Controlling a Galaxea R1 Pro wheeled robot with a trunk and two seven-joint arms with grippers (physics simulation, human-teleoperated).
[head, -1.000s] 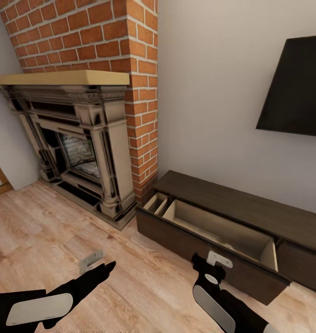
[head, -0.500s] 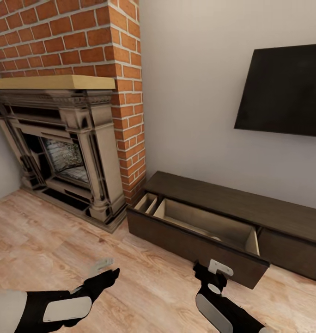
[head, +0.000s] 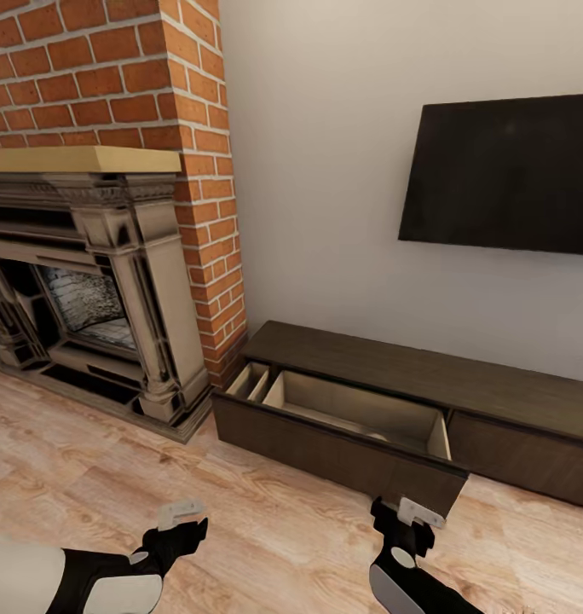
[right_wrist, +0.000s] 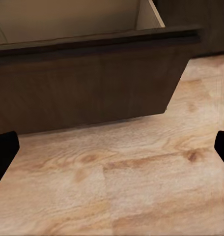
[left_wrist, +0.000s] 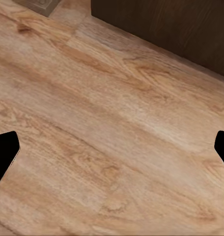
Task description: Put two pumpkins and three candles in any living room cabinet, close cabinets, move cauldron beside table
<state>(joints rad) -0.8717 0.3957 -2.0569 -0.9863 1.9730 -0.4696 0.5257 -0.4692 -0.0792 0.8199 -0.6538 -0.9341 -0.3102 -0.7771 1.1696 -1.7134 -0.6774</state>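
We see the cabinet (head: 428, 384) at two o'clock against the wall, its drawer (head: 343, 426) pulled out over the floor (head: 87, 477), the fireplace (head: 78, 281) at ten o'clock, while our left gripper (head: 182, 522) and right gripper (head: 408, 522) hover with fingers spread wide, holding nothing.

Cabinet (head: 385, 362): dark brown wood, matt, faint grain; drawer (head: 360, 409) lined in pale beige smooth board, flat handleless front. Floor (head: 87, 477): light wood planks, strong swirling grain, low satin sheen; fireplace surround (head: 147, 281) of carved stone-like material, worn cream with dark grime, topped by a plain matt pale wooden mantel (head: 78, 159), chimney (head: 138, 77) of rough red brick with pale mortar. Wall (head: 317, 170): smooth matt off-white; screen (head: 505, 175) flat black, matt.
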